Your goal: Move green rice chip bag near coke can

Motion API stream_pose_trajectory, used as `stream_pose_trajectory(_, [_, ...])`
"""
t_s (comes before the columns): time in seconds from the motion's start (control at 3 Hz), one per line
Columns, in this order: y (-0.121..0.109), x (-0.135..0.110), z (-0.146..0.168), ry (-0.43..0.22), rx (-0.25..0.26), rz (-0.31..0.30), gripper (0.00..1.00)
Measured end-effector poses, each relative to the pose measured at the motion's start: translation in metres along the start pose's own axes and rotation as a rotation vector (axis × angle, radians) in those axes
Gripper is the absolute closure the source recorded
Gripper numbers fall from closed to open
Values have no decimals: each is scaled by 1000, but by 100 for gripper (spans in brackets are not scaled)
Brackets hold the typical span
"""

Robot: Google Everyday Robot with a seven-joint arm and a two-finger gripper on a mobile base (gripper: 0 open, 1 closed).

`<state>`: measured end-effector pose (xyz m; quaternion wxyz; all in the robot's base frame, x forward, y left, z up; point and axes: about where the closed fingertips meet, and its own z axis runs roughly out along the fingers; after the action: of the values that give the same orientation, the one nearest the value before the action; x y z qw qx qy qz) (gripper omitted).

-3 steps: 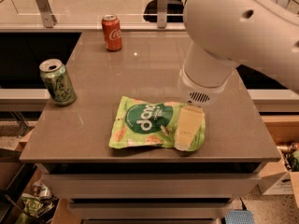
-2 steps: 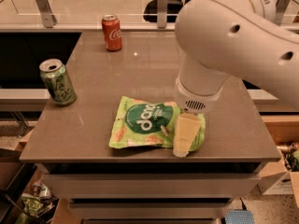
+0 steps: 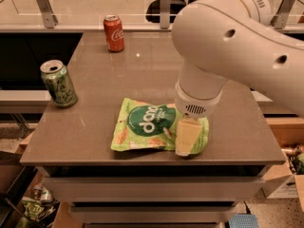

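Note:
The green rice chip bag lies flat near the table's front edge, light green with a dark green circle and white letters. The red coke can stands upright at the table's far left. My gripper hangs from the big white arm and is down on the bag's right end; one pale finger shows over the bag, the rest is hidden by the wrist.
A green can with dark lettering stands upright at the table's left edge. The brown table has drawers below its front. A glass rail with metal posts runs behind the table. Clutter lies on the floor at lower left.
The arm has swung left and lower over the bag's right end. The bag and both cans have not moved.

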<state>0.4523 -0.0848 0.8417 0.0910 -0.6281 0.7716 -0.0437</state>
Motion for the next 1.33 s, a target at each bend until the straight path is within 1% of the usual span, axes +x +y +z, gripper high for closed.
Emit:
stream_pose_trajectory(1.0, [1,-1,-1,0,3,-4,87])
stream_pose_trajectory(1.33, [1,-2,-1,-1,3,-5,100])
